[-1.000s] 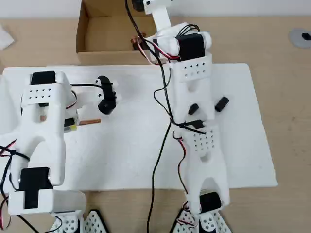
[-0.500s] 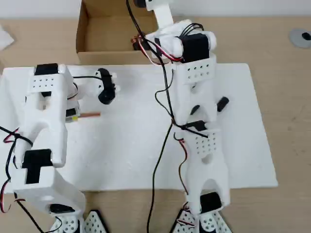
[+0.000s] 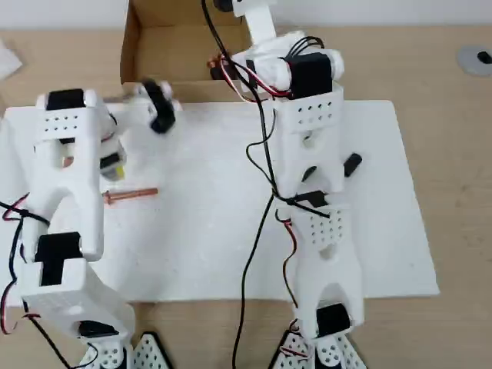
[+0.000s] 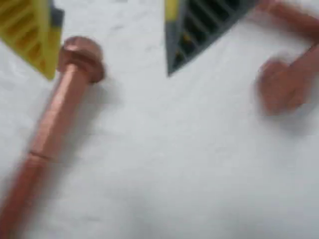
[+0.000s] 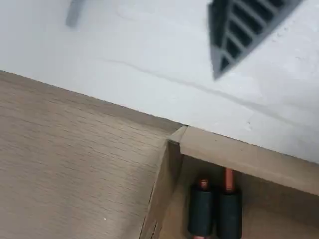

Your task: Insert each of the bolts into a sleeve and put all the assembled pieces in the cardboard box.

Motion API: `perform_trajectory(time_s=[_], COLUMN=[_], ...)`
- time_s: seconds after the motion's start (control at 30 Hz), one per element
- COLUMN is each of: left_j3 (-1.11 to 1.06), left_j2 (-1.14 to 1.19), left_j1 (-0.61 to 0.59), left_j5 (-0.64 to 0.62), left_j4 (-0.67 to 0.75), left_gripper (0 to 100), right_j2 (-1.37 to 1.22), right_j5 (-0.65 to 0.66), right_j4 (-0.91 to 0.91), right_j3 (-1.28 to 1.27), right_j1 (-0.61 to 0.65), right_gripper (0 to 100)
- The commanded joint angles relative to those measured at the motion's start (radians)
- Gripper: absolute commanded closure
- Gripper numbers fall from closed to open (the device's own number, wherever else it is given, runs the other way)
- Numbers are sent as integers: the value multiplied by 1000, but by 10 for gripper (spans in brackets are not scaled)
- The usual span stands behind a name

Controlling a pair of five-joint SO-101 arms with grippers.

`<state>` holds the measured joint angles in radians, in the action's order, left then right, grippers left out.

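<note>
Two fingers (image 4: 30,35) wide apart, maybe against bolt (image 4: 47,132)

Two sleeved bolts (image 5: 203,213) lie side by side in the cardboard box (image 5: 239,154) corner, beside the white mat (image 5: 149,45)

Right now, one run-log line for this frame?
left pincer: open beside bolt lying on white mat | cardboard box: two sleeved bolts inside | loose sleeve: on mat
</note>
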<state>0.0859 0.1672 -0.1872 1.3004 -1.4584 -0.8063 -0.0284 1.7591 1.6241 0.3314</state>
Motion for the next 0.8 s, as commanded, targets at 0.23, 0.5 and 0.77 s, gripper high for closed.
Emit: perform_trajectory(time_s=[0.23,0.5,0.77], left_j3=[8,-236,-396], left_j2=[-251,-277,-271], left_j1=[-55,-6,-3], left_j5=[-1527,-1956,-2208], left_j4=[-226,-184,-2], left_gripper=[843,843,839], right_j2=[67,67,67], right_j5=[9,9,8], right_j4=[8,8,9], right_j3=[42,42,41], right_j1=[-13,-13,-12], right_gripper=[630,630,630])
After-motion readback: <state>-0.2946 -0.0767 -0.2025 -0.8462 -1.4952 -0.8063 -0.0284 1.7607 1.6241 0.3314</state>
